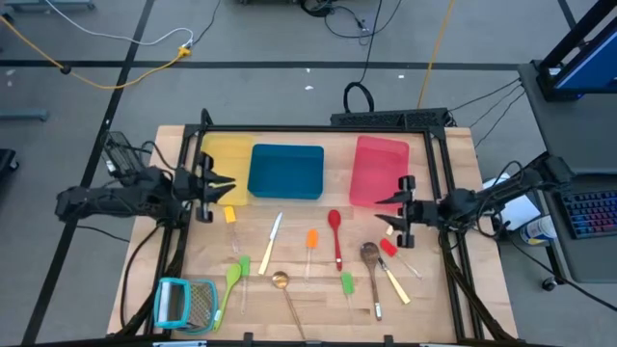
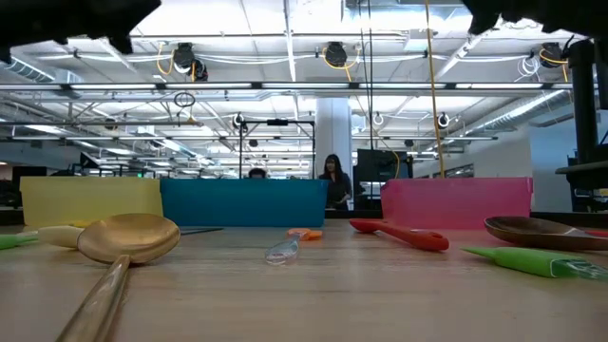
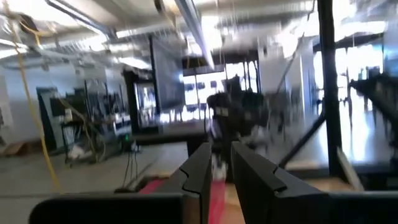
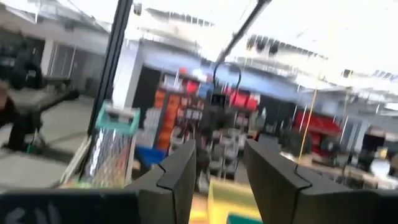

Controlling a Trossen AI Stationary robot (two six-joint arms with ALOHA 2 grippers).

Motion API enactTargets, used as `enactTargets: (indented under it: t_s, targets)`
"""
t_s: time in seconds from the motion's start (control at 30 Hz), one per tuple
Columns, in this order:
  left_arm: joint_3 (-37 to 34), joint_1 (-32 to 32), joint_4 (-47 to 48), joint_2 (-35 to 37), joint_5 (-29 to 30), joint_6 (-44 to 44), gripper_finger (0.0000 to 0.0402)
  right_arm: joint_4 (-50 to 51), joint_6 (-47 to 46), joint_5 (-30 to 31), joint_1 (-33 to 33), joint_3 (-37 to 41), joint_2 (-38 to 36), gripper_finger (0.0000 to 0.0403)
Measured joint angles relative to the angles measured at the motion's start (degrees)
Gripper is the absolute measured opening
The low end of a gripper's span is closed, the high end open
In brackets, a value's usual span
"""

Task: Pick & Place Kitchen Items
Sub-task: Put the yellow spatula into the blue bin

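Utensils lie scattered across the wooden table (image 1: 453, 289) in front of both arms, none yet in the yellow tray (image 1: 224, 162), blue tray (image 1: 286, 172) or red tray (image 1: 380, 169) along the back. The left gripper (image 1: 226, 185) hangs raised at the table's left side, fingers a narrow gap apart and holding nothing; the yellow-tipped tool (image 1: 231, 215) sits just below its tips, the cream-handled knife (image 1: 274, 234) a little beyond. The right gripper (image 1: 384, 207) mirrors it on the right, jaws wider apart and empty, with the red-tipped tool (image 1: 388, 246) just under it and the red spoon (image 1: 335, 236) out past its fingertips.

To my eye, no pick has begun. A clean start would be to drop onto the nearest piece, square the fingers across its handle, and close at mid-length so it lifts level.

Both wrist views are smeared and point into the room, the right one showing the grater. From table level, only dark arm edges appear overhead, and the brass spoon (image 2: 128, 237) looms large at the left.
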State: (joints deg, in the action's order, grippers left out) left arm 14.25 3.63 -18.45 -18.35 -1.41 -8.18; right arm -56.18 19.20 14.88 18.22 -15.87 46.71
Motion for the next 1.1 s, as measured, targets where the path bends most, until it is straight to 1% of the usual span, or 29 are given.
enactTargets:
  t_s: [0.1,0.2,0.3,0.37,0.5,0.6,0.73,0.8,0.9,0.97,1.1]
  targets:
    - [3.63,-0.08,2.41,-5.72,-0.09,-5.46,0.0067,0.14,-0.6,0.08,-0.18,-0.03,0.68,0.013]
    - [6.11,-0.08,2.28,-10.74,-0.08,-8.87,0.0067,0.72,-2.29,0.05,-0.26,-0.01,2.07,0.0133]
    - [7.63,-0.02,2.49,-14.61,-0.06,-10.31,0.0067,1.93,-5.25,0.0,-0.49,-0.01,4.67,0.0149]
    - [8.23,-0.02,2.1,-16.72,0.45,-10.91,0.0067,0.97,-8.57,0.07,-0.74,-0.01,6.86,0.0166]
    - [8.75,-0.02,0.83,-20.1,5.34,-11.24,0.0067,-2.16,-13.11,0.5,-1.14,-0.03,10.7,0.0203]
    - [8.78,0.04,-0.01,-22.04,8.38,-11.26,0.0067,-2.75,-15.36,3.44,-1.31,-0.03,13.83,0.0223]
    - [8.78,0.73,0.04,-24.02,14.16,-12.58,0.0068,-2.68,-15.98,11.03,-1.29,-0.05,18.05,0.0224]
    - [8.78,1.35,0.13,-25.04,16.84,-12.59,0.007,-2.59,-16.92,12.31,-1.31,-0.31,19.97,0.0218]
    - [8.78,2.14,0.34,-26.33,17.33,-12.8,0.0089,-1.81,-18.88,11.75,-1.27,-2.87,22.7,0.021]
    - [8.78,2.42,0.24,-26.9,16.52,-13.02,0.0112,0.32,-18.98,10.47,-1.27,-5.92,24.37,0.0209]
    - [8.78,2.4,-0.56,-27.49,16.46,-12.74,0.0166,10.66,-19.08,10.4,-1.27,-14.13,27.77,0.0211]
